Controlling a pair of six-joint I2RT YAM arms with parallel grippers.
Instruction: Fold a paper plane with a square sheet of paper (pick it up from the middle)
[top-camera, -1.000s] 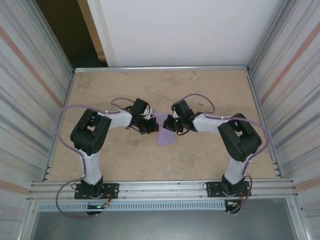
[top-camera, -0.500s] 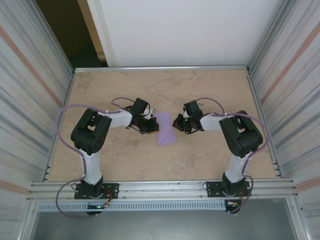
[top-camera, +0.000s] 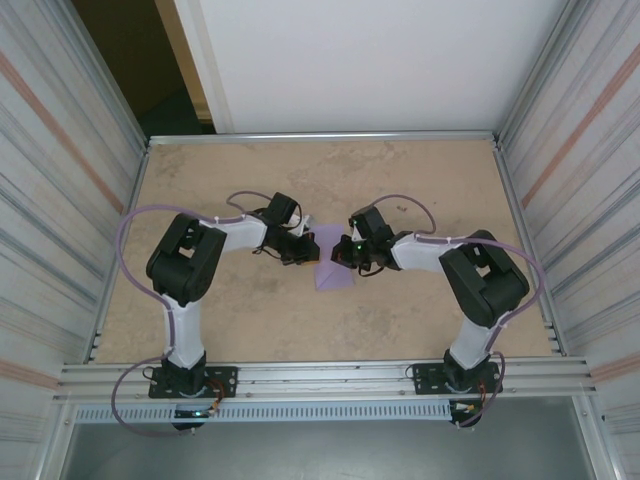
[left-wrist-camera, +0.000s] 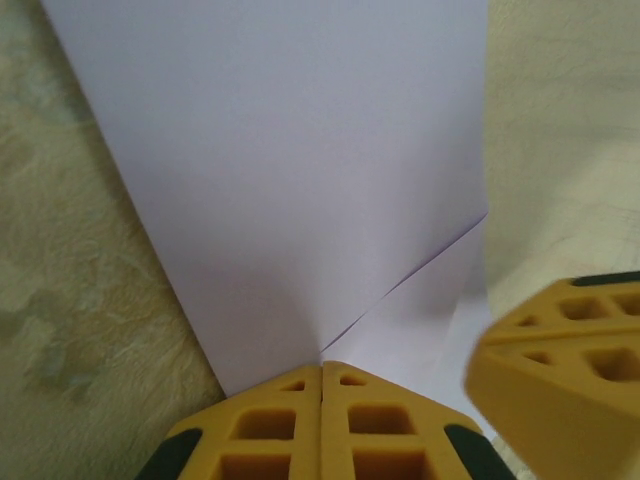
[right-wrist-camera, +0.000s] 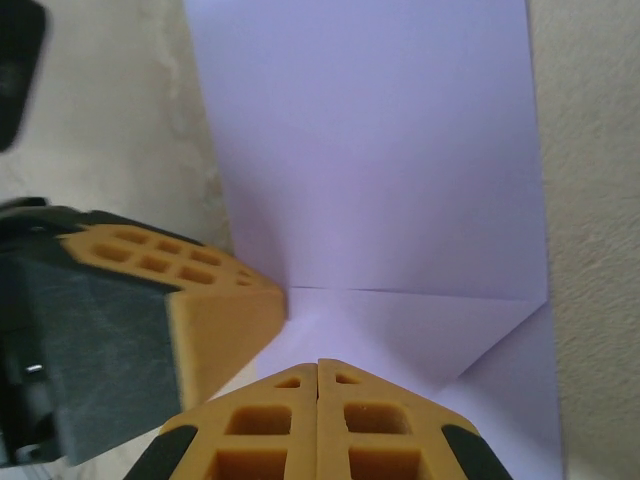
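The lavender square sheet of paper lies flat on the table between the two arms, folded into a narrow shape. In the left wrist view the paper shows a diagonal flap edge running up to the right. A horizontal fold line crosses the paper in the right wrist view. My left gripper is shut, its yellow tips set down on the paper's left edge. Shut as well, my right gripper rests its tips on the folded flap, right next to the left gripper's finger.
The tan tabletop is bounded by a metal frame and ribbed side walls. A white panel stands behind the far edge. The two grippers sit almost touching over the paper, with the right finger close beside the left tips.
The right gripper drew back to the right off the paper half a second ago, then returned onto its right side. The left gripper stayed put.
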